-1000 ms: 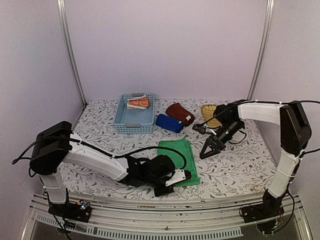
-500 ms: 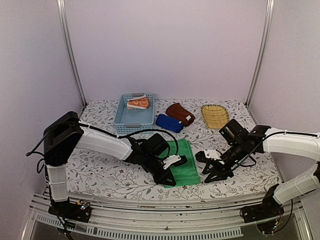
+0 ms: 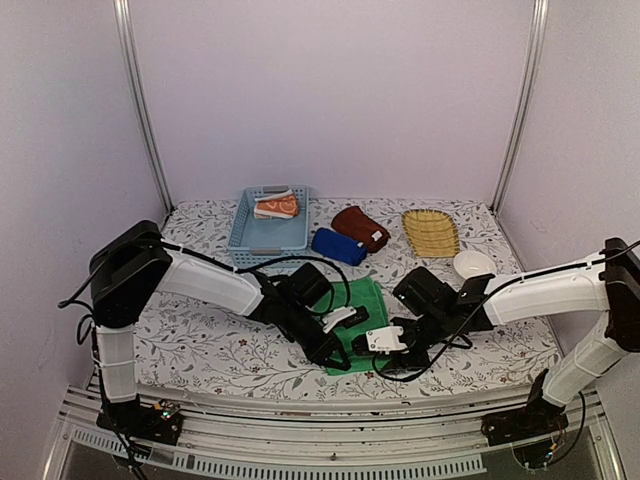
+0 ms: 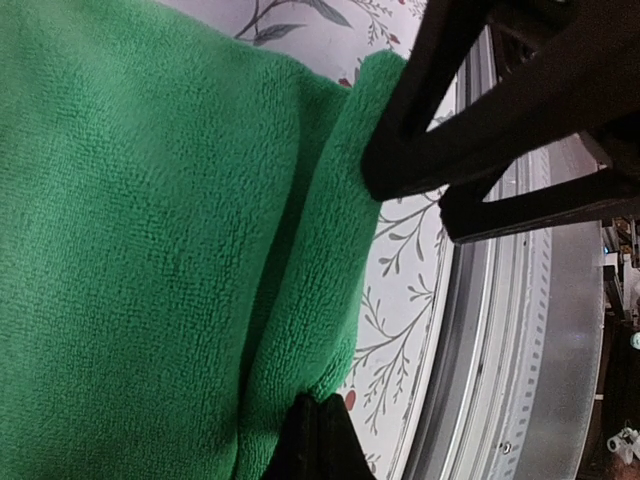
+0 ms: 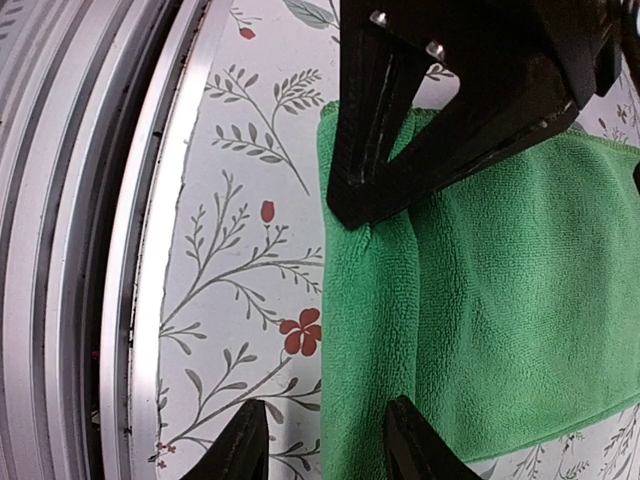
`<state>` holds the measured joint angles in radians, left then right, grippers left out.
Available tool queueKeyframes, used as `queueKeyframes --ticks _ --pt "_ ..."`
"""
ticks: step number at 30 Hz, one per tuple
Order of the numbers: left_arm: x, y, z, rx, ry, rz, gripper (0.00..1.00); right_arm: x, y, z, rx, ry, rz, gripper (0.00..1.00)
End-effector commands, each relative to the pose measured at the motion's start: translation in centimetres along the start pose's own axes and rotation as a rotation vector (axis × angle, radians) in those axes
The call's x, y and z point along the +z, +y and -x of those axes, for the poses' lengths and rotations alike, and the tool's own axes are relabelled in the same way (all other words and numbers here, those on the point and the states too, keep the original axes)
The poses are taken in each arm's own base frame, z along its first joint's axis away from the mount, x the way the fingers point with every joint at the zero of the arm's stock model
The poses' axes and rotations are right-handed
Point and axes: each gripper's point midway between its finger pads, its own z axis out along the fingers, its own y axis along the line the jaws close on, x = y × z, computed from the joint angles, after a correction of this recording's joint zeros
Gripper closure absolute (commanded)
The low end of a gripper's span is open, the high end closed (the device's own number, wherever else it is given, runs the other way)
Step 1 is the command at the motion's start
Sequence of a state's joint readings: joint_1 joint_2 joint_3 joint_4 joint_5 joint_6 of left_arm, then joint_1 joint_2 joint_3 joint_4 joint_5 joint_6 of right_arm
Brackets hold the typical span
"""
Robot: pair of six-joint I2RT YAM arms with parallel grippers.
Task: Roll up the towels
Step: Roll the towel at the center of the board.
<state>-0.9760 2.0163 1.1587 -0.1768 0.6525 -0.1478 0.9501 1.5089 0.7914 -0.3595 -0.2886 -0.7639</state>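
Note:
The green towel (image 3: 366, 299) lies flat near the table's front edge, its near hem folded over into a narrow lip (image 4: 330, 230). My left gripper (image 3: 337, 358) is shut on that lip at the towel's near left corner (image 4: 318, 415). My right gripper (image 3: 365, 350) points along the same hem towards the left one. It is open (image 5: 325, 450), one finger over the bare cloth of the table and one over the green towel (image 5: 500, 300). An orange patterned towel (image 3: 277, 206) sits in the basket. Dark blue (image 3: 338, 246) and maroon (image 3: 360, 228) towels lie rolled at the back.
A light blue basket (image 3: 268, 245) stands back left of centre. A yellow wicker tray (image 3: 430, 232) and a small white bowl (image 3: 472, 264) are at the back right. The metal rail of the table's front edge (image 5: 120, 250) runs just beside both grippers.
My right arm swung down from the back right to the green towel's near edge. My left gripper stayed shut on the near hem and turned.

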Motion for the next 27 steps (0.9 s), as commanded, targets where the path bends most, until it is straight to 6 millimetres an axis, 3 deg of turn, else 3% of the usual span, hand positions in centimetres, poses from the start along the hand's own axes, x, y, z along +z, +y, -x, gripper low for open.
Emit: queueKeyframes --ticks 1,10,16,21,27 --pt "0.6 1.6 -2.3 -0.072 0.055 0.004 1.00 1.5 -0.6 -1.2 -0.017 0.051 -0.032 0.58" --pt "-0.1 1.8 -2.2 -0.097 0.036 -0.034 1.00 3.3 -0.5 -3.4 -0.013 0.129 -0.025 0.60" --pt "-1.2 1.1 -2.0 -0.136 0.004 -0.103 1.00 3.6 1.3 -3.1 -0.001 0.118 0.087 0.82" --pt "-2.5 -0.6 -1.8 -0.199 -0.014 -0.212 1.00 2.4 4.3 -2.0 0.092 0.051 0.321 0.89" --pt "-3.4 -1.9 -2.2 -0.313 0.004 -0.330 1.00 -0.3 4.4 -0.9 0.304 -0.058 0.580 0.90"
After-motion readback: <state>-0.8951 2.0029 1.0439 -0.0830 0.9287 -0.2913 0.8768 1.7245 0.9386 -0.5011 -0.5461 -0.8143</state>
